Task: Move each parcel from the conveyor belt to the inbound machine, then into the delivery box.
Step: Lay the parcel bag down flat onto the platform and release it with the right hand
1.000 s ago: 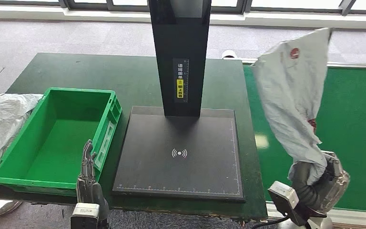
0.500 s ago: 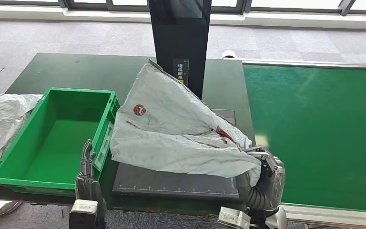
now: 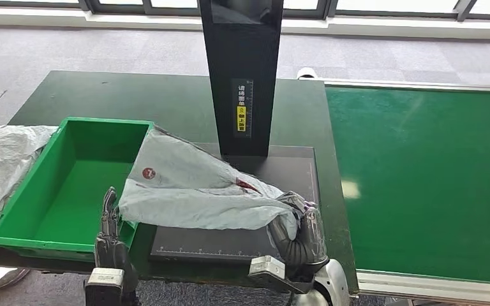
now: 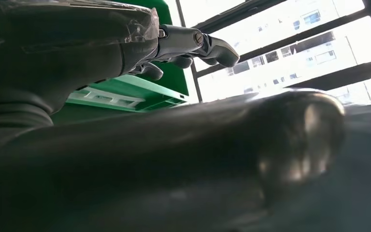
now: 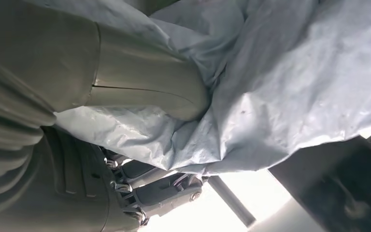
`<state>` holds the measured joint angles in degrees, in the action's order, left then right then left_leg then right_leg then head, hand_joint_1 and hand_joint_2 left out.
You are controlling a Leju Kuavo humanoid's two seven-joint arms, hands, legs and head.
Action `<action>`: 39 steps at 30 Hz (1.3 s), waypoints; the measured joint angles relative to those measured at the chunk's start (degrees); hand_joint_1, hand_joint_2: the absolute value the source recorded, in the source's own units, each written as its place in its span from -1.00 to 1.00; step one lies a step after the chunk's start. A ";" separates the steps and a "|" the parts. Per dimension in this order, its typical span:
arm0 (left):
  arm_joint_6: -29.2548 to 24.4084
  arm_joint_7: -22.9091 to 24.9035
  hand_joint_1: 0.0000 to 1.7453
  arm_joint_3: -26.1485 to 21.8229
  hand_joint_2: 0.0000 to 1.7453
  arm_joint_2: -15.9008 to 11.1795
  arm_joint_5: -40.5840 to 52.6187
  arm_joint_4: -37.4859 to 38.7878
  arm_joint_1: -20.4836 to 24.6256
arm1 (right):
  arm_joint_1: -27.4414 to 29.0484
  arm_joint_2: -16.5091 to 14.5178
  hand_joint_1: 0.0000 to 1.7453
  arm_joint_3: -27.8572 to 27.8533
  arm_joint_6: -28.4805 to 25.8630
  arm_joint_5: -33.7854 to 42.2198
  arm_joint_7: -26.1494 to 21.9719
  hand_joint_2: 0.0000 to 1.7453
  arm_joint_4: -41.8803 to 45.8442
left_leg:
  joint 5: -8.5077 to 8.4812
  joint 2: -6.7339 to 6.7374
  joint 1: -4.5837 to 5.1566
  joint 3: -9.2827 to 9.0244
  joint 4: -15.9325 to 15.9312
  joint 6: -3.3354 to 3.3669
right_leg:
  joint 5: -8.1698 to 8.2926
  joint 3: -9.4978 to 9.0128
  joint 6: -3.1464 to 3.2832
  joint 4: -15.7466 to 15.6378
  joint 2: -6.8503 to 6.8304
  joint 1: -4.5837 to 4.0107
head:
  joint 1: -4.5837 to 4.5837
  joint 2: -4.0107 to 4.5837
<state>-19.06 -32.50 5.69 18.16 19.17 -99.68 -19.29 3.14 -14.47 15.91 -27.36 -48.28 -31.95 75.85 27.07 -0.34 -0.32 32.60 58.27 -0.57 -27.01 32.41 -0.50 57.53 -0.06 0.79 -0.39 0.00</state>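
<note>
A crumpled grey plastic parcel [image 3: 194,191], soft and heavily creased with a round red logo near one corner, hangs in the grip of the robot's right hand [image 3: 296,220], its thumb [image 5: 145,89] and darker fingers [image 5: 159,191] clamped on a bunched end of the film. The bag stretches across the flat matte-black platform of the inbound machine [image 3: 281,191], and its far corner overlaps the rim of the green moulded-plastic delivery box [image 3: 51,191]; whether it rests on the platform cannot be told. A glossy black column [image 3: 242,70] with a yellow-and-white label rises behind the platform, which carries a white wireless symbol hidden by the bag and ruler ticks along its edge. The left hand [image 3: 110,233] stands at the near corner of the box, its fingers straight, pointing upward and holding nothing; from the left wrist they [image 4: 193,43] stretch along the box's ribbed green wall. Another wrinkled grey bag [image 3: 3,159] lies beside the box on the dark green table [image 3: 166,95]. The conveyor belt [image 3: 421,172] spreads smooth and green alongside.
</note>
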 joint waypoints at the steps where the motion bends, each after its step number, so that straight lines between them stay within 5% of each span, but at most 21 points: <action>1: 0.09 -0.08 -1.00 0.02 -1.00 0.00 -0.79 0.11 0.08 | -0.12 0.01 1.00 0.04 -0.70 -0.85 1.63 1.00 -1.70 | 0.00 0.00 0.00 0.00 0.00 0.00 | 0.00 0.00 0.00 0.00 0.01 0.00 | 0.00 0.01; 5: -1.00 0.05 -1.00 -0.13 -1.00 0.03 -2.42 0.52 0.39 | 0.94 0.27 1.00 -0.02 -2.43 -2.82 6.14 1.00 -5.61 | 0.02 0.03 0.01 0.05 0.01 -0.01 | 0.00 0.08 0.00 -0.01 0.06 0.01 | 0.01 0.01; 19: -8.79 2.94 -1.00 -0.20 -1.00 0.14 -2.48 0.69 0.64 | 1.88 0.42 1.00 -1.93 -3.73 -3.48 7.49 1.00 -8.97 | 0.05 0.09 0.01 0.06 0.01 -0.01 | 0.00 0.16 0.00 -0.01 0.19 0.01 | 0.00 0.00; 23: -10.60 2.89 -1.00 0.10 -1.00 0.06 -2.09 0.96 0.81 | 2.50 0.42 0.62 -3.04 -4.16 -3.83 7.60 1.00 -8.99 | 0.05 0.10 0.01 0.05 0.02 -0.01 | 0.00 0.15 0.00 -0.02 0.20 0.01 | 0.00 0.01; 26: -11.54 2.51 -1.00 0.40 -1.00 -0.05 -2.93 1.36 0.99 | 3.01 0.42 0.62 -3.86 -5.07 -3.13 7.12 1.00 -8.99 | 0.05 0.11 0.01 0.06 0.02 -0.01 | 0.00 0.15 0.00 -0.02 0.20 0.01 | 0.00 0.01; 27: -11.67 2.48 -1.00 0.45 -1.00 -0.08 -3.13 1.49 1.05 | 3.12 0.42 0.43 -4.05 -5.27 -2.95 7.00 1.00 -8.99 | 0.05 0.11 0.01 0.06 0.02 -0.01 | 0.00 0.16 0.00 -0.02 0.21 0.01 | 0.00 0.00; 30: -11.79 2.45 -1.00 0.57 -1.00 -0.15 -3.33 1.84 1.22 | 3.30 0.42 -0.79 -4.33 -5.51 -2.78 6.91 1.00 -8.99 | 0.05 0.12 0.01 0.05 0.02 -0.01 | 0.00 0.16 0.00 -0.02 0.23 0.01 | 0.00 0.00; 31: -11.84 2.44 -1.00 0.61 -1.00 -0.16 -3.42 1.95 1.28 | 3.34 0.42 -1.00 -4.42 -5.57 -2.75 6.88 1.00 -8.99 | 0.05 0.12 0.01 0.05 0.02 -0.01 | 0.00 0.15 0.00 -0.02 0.23 0.01 | 0.00 0.00; 39: -14.71 2.31 -1.00 2.10 -1.00 -0.87 -3.16 2.96 2.11 | 3.83 0.42 -1.00 -5.36 -8.20 -1.54 6.24 1.00 -9.03 | 0.05 0.12 0.01 0.04 0.02 -0.01 | 0.00 0.15 0.00 -0.02 0.22 0.01 | 0.00 0.00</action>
<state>-33.77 -30.19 7.79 17.29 16.01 -96.72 -17.18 6.98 -14.05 10.55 -35.56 -49.81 -25.70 66.82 27.12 -0.22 -0.31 32.64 58.29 -0.58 -27.01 32.56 -0.50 57.51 0.16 0.80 -0.39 0.00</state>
